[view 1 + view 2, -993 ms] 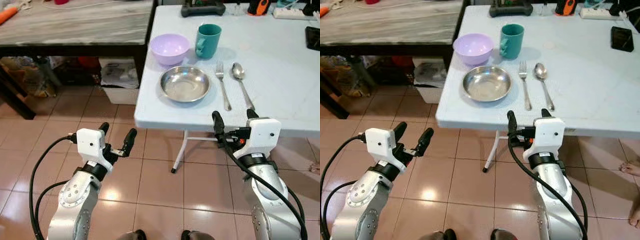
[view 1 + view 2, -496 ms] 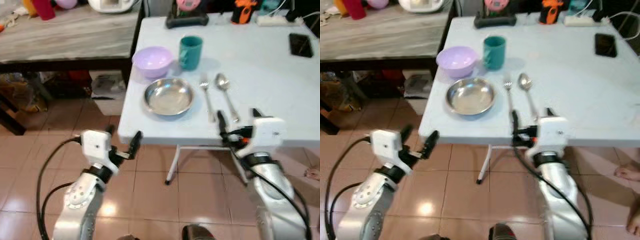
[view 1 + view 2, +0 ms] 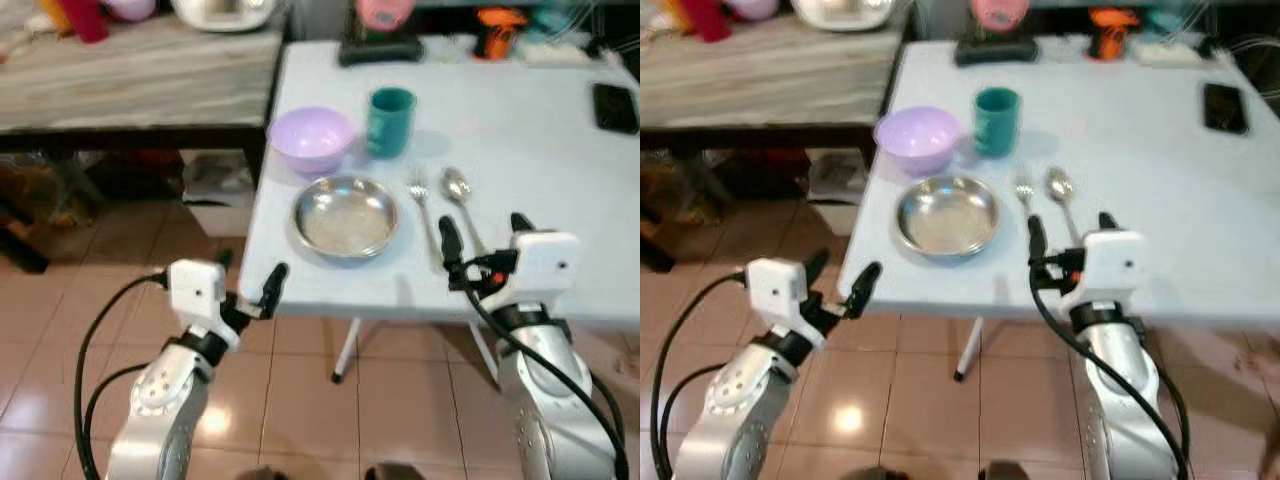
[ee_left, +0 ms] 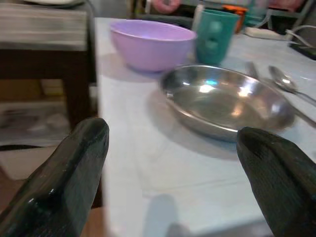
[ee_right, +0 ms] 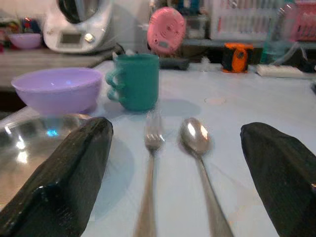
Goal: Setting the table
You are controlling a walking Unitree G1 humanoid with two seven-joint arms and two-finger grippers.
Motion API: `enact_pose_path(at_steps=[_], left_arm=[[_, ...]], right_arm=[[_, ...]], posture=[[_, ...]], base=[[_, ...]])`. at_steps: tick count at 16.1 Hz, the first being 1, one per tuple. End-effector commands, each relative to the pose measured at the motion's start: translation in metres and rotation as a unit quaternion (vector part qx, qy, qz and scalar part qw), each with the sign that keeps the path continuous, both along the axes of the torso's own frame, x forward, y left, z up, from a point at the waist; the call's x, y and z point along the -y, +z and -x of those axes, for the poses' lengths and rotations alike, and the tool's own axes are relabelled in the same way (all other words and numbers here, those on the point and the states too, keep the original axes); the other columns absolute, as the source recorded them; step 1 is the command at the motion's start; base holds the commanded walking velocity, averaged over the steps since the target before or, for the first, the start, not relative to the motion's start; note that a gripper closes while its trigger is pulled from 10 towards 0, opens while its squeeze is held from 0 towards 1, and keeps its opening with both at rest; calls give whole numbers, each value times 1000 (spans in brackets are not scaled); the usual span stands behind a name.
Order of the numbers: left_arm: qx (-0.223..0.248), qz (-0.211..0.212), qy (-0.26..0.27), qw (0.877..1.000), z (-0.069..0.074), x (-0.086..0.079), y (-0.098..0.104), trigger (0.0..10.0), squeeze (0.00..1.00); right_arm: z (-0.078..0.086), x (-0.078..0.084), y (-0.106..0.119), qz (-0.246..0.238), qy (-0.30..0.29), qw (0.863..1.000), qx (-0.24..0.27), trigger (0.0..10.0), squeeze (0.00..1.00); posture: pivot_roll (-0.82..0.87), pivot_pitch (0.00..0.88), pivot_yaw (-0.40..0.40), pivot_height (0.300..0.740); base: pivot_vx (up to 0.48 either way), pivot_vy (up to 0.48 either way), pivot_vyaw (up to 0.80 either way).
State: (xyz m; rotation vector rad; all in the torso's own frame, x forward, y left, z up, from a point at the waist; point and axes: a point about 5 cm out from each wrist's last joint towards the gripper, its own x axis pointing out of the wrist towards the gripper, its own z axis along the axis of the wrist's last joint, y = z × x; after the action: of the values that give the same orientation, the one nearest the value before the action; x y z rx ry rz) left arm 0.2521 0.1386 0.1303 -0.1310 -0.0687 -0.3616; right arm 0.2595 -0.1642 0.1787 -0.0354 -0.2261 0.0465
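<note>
— Where is the place setting?
— Centre frame on the pale blue table (image 3: 560, 130): round steel plate (image 3: 345, 217), lilac plastic bowl (image 3: 311, 138), teal mug (image 3: 390, 108), fork (image 3: 424, 205), spoon (image 3: 460, 195).
— Your grippers?
— My left gripper (image 3: 250, 283) and right gripper (image 3: 482, 238) hover low, both spread, empty.

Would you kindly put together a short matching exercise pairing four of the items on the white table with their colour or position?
Things:
1. bowl
2. mug
3. metal plate
4. spoon

Descriptions:
A. teal, standing behind the fork
B. lilac, at the table's left edge
C. lying just right of the fork
D. shiny silver, in front of the bowl

Pairs: 1-B, 2-A, 3-D, 4-C
</note>
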Motion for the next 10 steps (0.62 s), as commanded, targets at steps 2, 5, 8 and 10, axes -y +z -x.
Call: enact_pose_path(at_steps=[2,5,8,10], left_arm=[[-12,-15,21,1000,2,-13,-5,10000,0],[-8,-22,37,999,5,-18,-7,10000,0],[-3,-46,46,998,9,-26,-11,10000,0],[11,-71,43,997,12,-29,-14,10000,0]], right_arm=[[0,-9,0,-15,21,1000,-2,10000,0],[-1,-8,0,-21,17,1000,-3,10000,0],[-4,-3,0,-36,14,999,-9,10000,0],[-9,-2,-5,-16,23,999,-22,10000,0]], posture=[[-129,186,51,740],[-135,195,52,740],[-135,204,50,740],[-135,205,49,740]], base=[[0,0,0],[0,0,0],[0,0,0],[0,0,0]])
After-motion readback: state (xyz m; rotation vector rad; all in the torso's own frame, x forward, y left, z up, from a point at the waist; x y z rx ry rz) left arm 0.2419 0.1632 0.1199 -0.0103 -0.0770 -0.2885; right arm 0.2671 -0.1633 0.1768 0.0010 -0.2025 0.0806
